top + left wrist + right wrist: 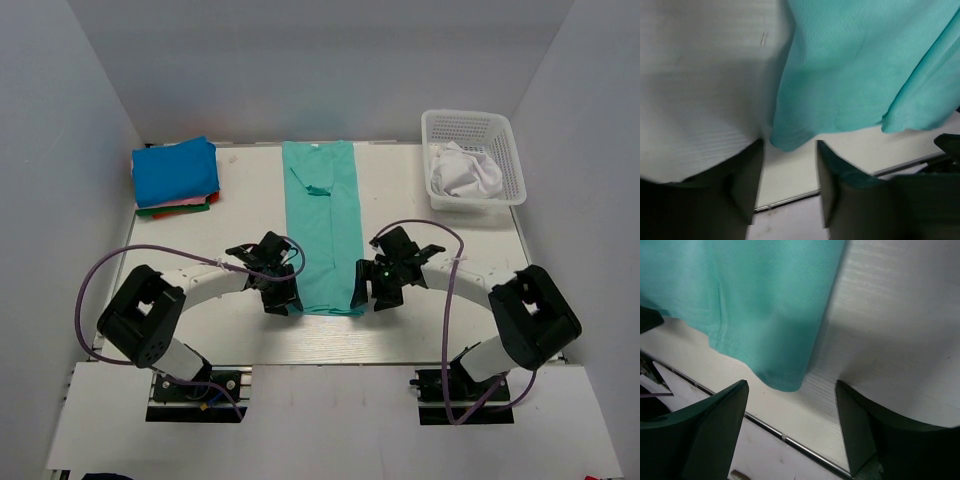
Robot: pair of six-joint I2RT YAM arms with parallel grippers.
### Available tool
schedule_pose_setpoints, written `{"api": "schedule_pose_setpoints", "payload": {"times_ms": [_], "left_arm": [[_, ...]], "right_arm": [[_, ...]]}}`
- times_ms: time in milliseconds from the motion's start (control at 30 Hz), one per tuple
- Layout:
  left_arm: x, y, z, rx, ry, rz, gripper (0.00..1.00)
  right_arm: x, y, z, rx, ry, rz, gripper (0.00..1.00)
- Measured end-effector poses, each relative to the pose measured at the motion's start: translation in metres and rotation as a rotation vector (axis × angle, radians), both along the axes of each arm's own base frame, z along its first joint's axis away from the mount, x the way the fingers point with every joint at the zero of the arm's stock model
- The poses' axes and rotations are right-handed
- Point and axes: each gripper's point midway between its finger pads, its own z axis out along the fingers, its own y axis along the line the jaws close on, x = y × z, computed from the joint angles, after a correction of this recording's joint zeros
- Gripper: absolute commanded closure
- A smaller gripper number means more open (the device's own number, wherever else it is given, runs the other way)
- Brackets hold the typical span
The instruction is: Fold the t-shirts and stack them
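A teal-green t-shirt (322, 222) lies folded into a long narrow strip down the middle of the table, collar at the far end. My left gripper (282, 299) is open at its near left corner; that corner (785, 140) sits just beyond the fingertips. My right gripper (362, 296) is open at the near right corner (785, 382), also just beyond the fingertips. A stack of folded shirts stands at the far left, bright blue (176, 170) on top, red-pink (186, 203) and dark green (160, 211) beneath. A white shirt (464, 172) lies crumpled in the basket.
A white plastic mesh basket (470, 128) stands at the far right. The table's near edge with a metal rail (800, 445) runs just below both grippers. Grey walls enclose the table on three sides.
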Motion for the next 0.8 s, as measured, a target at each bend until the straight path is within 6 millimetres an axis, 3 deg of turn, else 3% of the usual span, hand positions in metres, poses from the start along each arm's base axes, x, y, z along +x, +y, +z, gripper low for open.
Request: {"api": "schedule_pose_setpoints", "payload": {"times_ms": [267,300,400,467,600,800], "left_arm": [[0.007,-0.002,-0.005,-0.009,-0.037,0.010,0.67],[0.008,-0.004,-0.005,-0.016,-0.043,0.011,0.71],[0.010,-0.006,-0.007,-0.025,-0.054,0.012,0.97],[0.012,-0.009,-0.007,-0.032,-0.054,0.014,1.00],[0.012,-0.014,-0.006,-0.040,-0.049,0.004,1.00],[0.001,-0.013,0.002,-0.011,-0.006,-0.014,1.00]], "right_arm": [[-0.007,0.007,-0.009,0.004,0.052,0.030,0.47],[-0.008,0.007,-0.010,0.004,0.055,0.036,0.59],[-0.011,0.007,-0.017,-0.011,0.076,0.051,0.88],[-0.012,0.007,-0.020,-0.018,0.085,0.057,0.97],[-0.006,0.007,-0.018,-0.033,0.057,0.065,1.00],[0.006,0.014,0.002,-0.033,0.005,0.089,1.00]]}}
